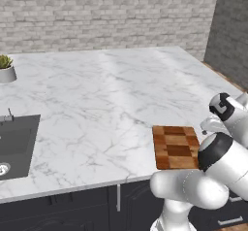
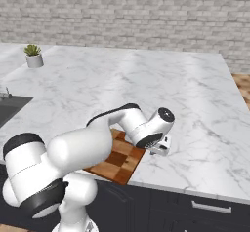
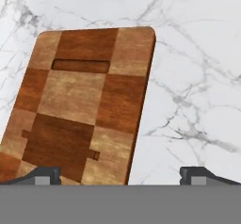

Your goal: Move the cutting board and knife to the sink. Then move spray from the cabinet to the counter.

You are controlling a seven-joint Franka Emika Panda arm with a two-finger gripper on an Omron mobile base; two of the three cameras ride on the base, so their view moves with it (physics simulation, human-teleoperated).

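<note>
- The cutting board (image 3: 80, 105) lies flat on the counter (image 1: 106, 99), directly under the gripper (image 3: 120, 173), near the front edge.
- In the hand view one fingertip (image 3: 40, 175) stands over the board's near corner; the other is over bare marble past its long edge.
- The gripper's jaws are spread wide, holding nothing, apart from the board.
- A slot handle is cut near the board's far end.
- The sink (image 1: 17, 145) sits well off to the gripper's left, recessed in the counter.
- A potted plant (image 1: 6, 69) stands beyond the sink, far from the gripper.
</note>
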